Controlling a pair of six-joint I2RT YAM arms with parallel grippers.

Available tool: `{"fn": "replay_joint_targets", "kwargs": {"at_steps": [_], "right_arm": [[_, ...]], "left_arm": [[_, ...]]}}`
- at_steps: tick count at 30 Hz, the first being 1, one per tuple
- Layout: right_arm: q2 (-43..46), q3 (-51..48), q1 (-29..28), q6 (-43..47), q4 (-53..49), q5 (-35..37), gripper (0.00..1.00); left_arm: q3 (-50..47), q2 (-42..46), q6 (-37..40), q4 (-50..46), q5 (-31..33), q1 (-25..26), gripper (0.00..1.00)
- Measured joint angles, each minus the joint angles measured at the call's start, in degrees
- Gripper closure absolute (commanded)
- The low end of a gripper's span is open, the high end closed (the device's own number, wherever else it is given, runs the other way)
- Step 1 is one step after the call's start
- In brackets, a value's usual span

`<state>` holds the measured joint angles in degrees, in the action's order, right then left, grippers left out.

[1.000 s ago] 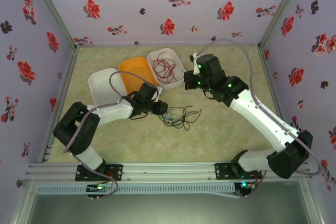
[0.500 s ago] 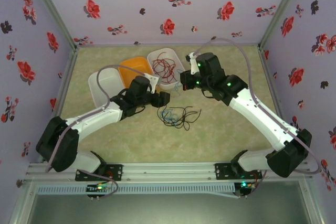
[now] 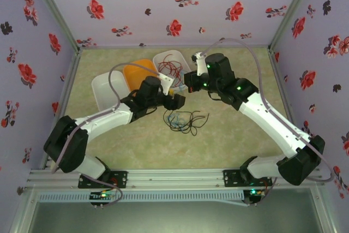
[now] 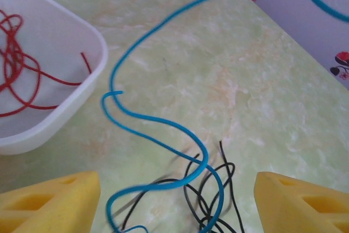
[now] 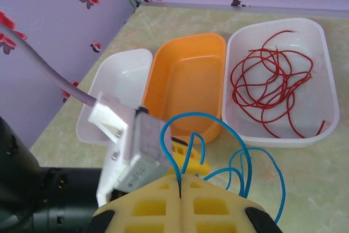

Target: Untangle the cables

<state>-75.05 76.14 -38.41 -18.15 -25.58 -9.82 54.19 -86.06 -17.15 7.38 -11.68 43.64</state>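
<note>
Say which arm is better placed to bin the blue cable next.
Right. The right claw is shut on the blue cable, near the white bin with the red cable; the left claw is open, holding nothing.

No writing, label, brand name, number or sign can be read on any surface in these views.
</note>
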Motion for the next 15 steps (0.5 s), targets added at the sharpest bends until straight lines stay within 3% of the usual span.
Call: {"fn": "replay_joint_targets", "kwargs": {"at_steps": [7, 15], "right_arm": [[0.3, 0.0, 0.0, -0.3, 1.8, -1.4, 0.94], [2.7, -0.3, 0.0, -0.3, 1.7, -0.6, 0.93]], "left_arm": [[0.0, -1.5, -0.5, 2.3, 0.9, 0.2, 0.57], [-0.1, -2.2, -3.4, 6.2, 2.1, -0.1, 0.97]]}}
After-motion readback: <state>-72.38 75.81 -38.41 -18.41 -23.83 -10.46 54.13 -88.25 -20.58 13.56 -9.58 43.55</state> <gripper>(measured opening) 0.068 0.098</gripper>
